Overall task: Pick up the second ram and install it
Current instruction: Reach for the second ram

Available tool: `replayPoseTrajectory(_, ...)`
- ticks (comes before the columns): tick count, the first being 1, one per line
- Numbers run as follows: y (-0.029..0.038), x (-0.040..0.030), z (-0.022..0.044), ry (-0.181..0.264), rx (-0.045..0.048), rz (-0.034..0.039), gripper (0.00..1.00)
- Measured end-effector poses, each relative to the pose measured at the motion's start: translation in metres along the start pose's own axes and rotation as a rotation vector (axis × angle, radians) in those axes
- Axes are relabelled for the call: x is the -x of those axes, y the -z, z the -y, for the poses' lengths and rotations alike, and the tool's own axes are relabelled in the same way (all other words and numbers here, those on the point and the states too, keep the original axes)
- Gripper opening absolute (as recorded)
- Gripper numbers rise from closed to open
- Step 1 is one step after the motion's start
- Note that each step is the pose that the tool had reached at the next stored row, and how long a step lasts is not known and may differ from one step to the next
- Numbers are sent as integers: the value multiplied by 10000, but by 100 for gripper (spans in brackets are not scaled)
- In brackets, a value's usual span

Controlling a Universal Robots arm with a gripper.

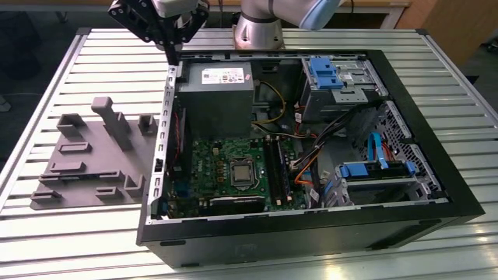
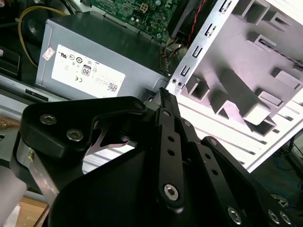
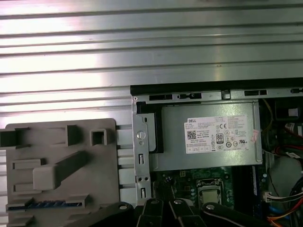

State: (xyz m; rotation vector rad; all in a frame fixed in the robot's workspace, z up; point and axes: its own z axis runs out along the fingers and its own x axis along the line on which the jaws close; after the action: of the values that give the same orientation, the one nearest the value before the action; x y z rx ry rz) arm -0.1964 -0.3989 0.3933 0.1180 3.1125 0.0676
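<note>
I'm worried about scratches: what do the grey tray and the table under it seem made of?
The grey tray looks like matte moulded plastic: one even colour, soft-edged blocks, no glare. The table looks like bare satin aluminium, though another metal is possible: ribbed silver slats with bright reflected streaks.

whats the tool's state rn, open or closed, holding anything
tool: closed, nothing visible in its grip
</note>
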Motion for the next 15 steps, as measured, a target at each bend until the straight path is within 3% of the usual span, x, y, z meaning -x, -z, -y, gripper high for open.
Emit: replayPoseTrajectory(15, 2, -135, 10, 0, 0, 0, 11)
